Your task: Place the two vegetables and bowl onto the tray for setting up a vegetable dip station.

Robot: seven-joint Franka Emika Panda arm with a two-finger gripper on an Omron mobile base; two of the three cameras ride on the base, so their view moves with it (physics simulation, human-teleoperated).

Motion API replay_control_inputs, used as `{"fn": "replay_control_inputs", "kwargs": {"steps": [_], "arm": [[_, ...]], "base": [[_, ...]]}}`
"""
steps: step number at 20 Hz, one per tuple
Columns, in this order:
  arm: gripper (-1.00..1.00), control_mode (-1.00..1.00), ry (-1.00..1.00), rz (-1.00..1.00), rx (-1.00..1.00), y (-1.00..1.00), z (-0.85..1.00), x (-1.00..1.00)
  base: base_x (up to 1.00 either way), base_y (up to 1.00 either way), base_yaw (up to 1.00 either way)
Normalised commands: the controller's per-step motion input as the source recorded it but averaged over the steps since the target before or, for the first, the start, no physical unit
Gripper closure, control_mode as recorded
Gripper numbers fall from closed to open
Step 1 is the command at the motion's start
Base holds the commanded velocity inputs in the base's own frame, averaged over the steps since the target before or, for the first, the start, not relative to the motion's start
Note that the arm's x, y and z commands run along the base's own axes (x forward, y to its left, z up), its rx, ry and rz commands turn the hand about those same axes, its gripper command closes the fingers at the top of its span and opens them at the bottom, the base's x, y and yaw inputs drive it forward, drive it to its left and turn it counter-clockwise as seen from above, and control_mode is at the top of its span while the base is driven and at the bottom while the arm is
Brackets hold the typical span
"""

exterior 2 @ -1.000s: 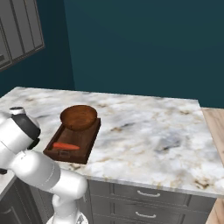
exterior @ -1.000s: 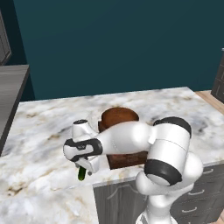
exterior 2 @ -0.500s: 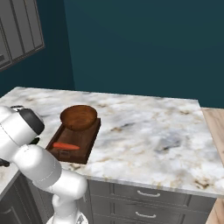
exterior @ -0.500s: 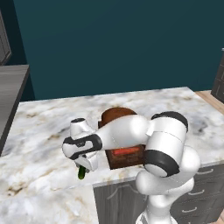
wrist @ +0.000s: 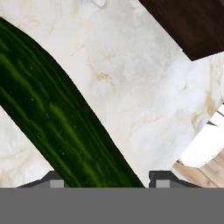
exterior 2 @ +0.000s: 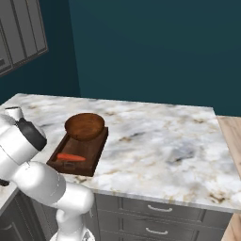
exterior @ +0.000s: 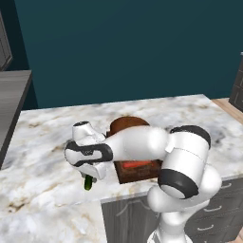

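Gripper (exterior: 89,176) at the front left of the marble counter (exterior: 42,142), jaws closed on the dark green cucumber (wrist: 57,118), lifting it; whether squeezing it firmly, cannot tell. Cucumber raised above the marble, running diagonally between the finger tips in the hand view, one green end poking out under the hand (exterior: 88,183) in the left base view, just left of the tray (exterior 2: 92,153). Bowl (exterior 2: 84,126) sitting on the tray's far end. Carrot stick (exterior 2: 70,157) lying inside the tray, nearer the counter's front edge. Tray corner (wrist: 192,26) showing close beside the cucumber.
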Motion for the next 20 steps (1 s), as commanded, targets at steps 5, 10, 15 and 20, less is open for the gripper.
{"fn": "replay_control_inputs", "kwargs": {"steps": [5, 10, 15, 20], "arm": [[1.0, -1.0, -0.03, 0.03, 0.0, -0.12, 0.33, -0.24], [1.0, -1.0, -0.06, 0.0, 0.0, -0.12, 0.31, -0.23], [1.0, -1.0, -0.03, -0.05, 0.0, -0.09, 0.31, -0.18], [1.0, -1.0, -0.01, -0.12, 0.01, -0.1, 0.29, -0.13]], "base": [[0.0, 0.0, 0.0], [0.0, 0.0, 0.0], [0.0, 0.0, 0.0], [0.0, 0.0, 0.0]]}}
